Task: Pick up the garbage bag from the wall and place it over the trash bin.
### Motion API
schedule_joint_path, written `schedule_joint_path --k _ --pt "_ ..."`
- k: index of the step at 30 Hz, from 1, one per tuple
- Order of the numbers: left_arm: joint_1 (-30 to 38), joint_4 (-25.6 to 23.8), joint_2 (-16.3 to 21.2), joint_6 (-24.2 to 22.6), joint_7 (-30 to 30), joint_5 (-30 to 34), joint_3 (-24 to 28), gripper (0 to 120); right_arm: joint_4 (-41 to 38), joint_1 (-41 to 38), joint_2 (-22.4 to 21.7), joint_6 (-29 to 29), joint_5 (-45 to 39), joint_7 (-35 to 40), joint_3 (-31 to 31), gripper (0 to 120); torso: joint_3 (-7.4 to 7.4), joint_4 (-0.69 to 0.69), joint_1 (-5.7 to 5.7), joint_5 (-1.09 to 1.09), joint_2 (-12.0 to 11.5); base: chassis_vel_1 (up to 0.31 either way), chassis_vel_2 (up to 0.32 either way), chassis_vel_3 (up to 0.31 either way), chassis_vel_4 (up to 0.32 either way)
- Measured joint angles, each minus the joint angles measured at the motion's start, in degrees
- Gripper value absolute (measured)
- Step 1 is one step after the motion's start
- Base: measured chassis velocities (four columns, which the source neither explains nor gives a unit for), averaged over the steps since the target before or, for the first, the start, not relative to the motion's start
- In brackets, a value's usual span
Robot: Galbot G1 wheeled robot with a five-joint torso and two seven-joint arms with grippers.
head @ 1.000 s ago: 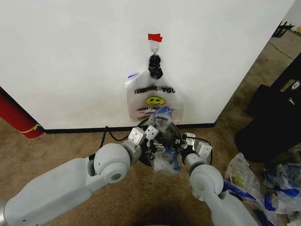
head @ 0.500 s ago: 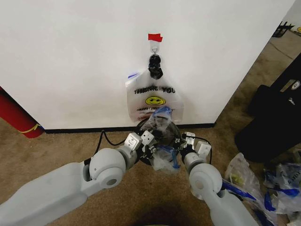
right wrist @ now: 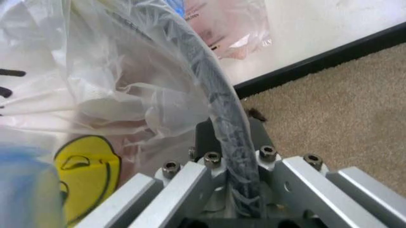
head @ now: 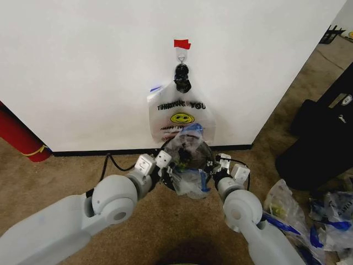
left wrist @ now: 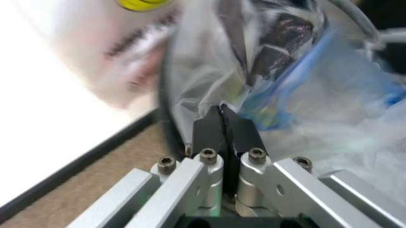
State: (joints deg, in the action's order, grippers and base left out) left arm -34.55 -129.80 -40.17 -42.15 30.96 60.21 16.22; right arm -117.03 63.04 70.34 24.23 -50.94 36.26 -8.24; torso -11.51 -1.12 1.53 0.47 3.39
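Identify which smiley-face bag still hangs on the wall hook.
The flat garbage bag under the red tape; the other is crumpled over the trash bin below.

Both arms reach forward and low, meeting at the trash bin (head: pixel 185 160) from either side.

Left arm: bulky grey elbow joint well short of the bin, forearm angled in toward the bin's left side. Left claw (left wrist: pixel 223 124) at the rim; its two black fingers (left wrist: pixel 206 130) pressed flat together, no gap between them, tips buried in the garbage bag (left wrist: pixel 304 95) film.

Right arm: rounded joint just short of the bin, wrist pointed at the bin's right side. Right claw (right wrist: pixel 231 135) straddles the bin's rim, a finger on each side of the wire, clamped with bag film caught underneath.
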Motion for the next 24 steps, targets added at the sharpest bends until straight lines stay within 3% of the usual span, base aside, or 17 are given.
schedule_joint_path --k 4,8,13,24 --pt "-6.21 -2.16 2.23 0.02 -0.07 0.85 -9.67 0 -0.12 -0.29 -0.17 -0.35 -1.74 0.25 -0.53 0 0.00 0.03 0.00 -0.01 0.00 0.000 0.000 0.000 0.000" --pt "-14.17 -2.47 3.39 0.98 -0.81 0.83 -14.90 0 -0.62 -0.25 -0.58 -0.80 -3.35 0.34 -1.05 0 0.00 0.03 0.00 0.01 0.00 0.000 0.000 0.000 0.000" --pt "-17.58 -1.06 1.99 2.10 -1.58 -0.73 -15.88 0 -1.46 0.02 -0.82 -0.94 -5.44 0.15 -1.30 0 0.00 0.03 0.00 -0.01 0.00 0.000 0.000 0.000 0.000" --pt "-18.14 3.70 0.93 4.44 -2.71 -2.18 -16.21 0 -2.75 0.85 -1.44 -0.54 -7.24 -0.17 -1.68 0 0.00 0.02 0.00 -0.01 0.00 0.000 0.000 0.000 0.000"
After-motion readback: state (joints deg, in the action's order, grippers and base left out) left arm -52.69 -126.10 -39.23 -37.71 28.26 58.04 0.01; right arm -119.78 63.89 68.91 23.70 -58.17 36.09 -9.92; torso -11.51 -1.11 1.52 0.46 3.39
